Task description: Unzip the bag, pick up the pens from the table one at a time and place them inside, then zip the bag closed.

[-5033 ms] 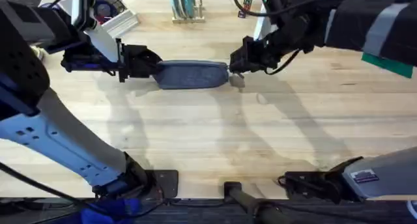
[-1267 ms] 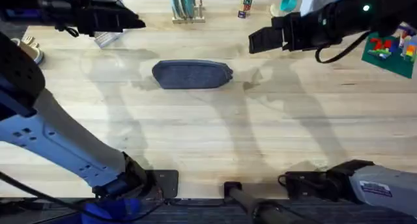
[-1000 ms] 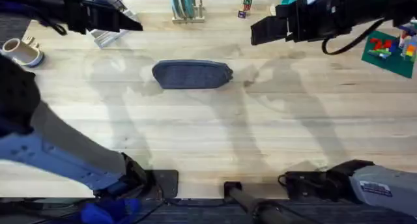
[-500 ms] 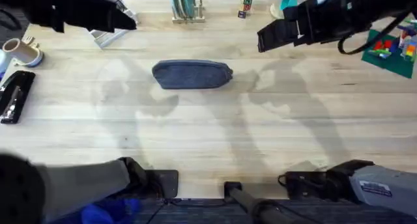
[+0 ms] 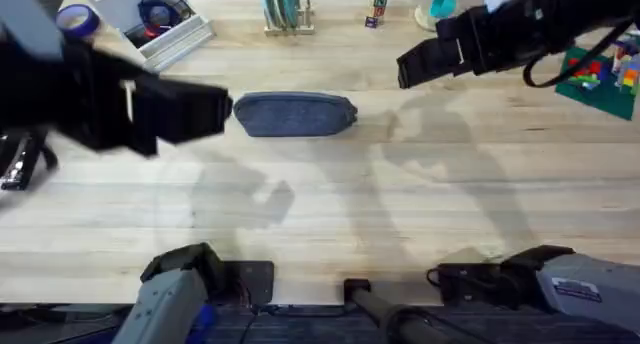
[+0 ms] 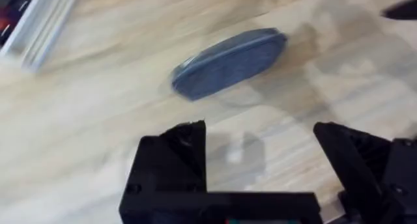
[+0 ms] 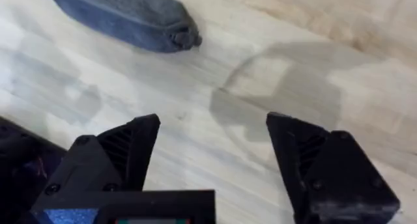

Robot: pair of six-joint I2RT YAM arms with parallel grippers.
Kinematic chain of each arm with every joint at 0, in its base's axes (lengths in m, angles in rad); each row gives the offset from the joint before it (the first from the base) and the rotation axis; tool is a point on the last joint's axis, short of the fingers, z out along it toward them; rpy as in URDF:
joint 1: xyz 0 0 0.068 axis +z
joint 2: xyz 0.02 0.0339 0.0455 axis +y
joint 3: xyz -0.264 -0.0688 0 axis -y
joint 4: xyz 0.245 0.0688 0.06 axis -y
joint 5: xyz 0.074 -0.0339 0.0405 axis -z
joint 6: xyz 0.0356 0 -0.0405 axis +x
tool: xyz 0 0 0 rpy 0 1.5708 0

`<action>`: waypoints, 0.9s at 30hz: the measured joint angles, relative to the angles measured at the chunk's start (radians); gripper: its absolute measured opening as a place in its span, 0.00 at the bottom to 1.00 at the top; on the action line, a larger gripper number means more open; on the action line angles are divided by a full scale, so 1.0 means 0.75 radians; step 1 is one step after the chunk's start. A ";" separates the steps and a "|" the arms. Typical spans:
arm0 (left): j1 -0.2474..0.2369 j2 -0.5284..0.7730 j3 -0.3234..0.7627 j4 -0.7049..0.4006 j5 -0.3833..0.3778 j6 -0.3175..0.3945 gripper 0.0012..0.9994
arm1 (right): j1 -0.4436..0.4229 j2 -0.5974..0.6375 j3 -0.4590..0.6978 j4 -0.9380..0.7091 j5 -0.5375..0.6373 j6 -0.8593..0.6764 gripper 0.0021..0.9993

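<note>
bag: an oblong grey-blue fabric pouch, laid flat on the table, seen just past the centre toward 12 o'clock in the overhead view; its seam is seen closed along the top, with a small dark pull at one end in the right wrist view.
left gripper: held above the table at 9 o'clock of the bag, apart from it; its fingers are spread wide and nothing is gripped.
right gripper: raised at 2 o'clock of the bag, well apart; its fingers are parted and empty.
stapler: black, seen at the table's 9 o'clock edge.
</note>
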 joint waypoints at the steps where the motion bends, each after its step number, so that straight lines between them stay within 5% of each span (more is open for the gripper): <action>1: 0.000 -0.055 -0.044 0.018 -0.038 -0.050 1.00 | 0.000 0.000 0.000 -0.009 -0.006 0.000 1.00; 7: 0.000 -0.337 -0.234 0.057 -0.182 -0.244 1.00 | 0.000 0.000 0.001 -0.083 -0.040 0.000 1.00; 13: 0.000 -0.409 -0.308 0.058 -0.222 -0.336 1.00 | 0.000 0.000 0.002 -0.126 -0.052 0.000 1.00; 27: 0.000 -0.408 -0.310 0.054 -0.241 -0.392 1.00 | 0.000 0.000 0.002 -0.136 -0.051 -0.001 1.00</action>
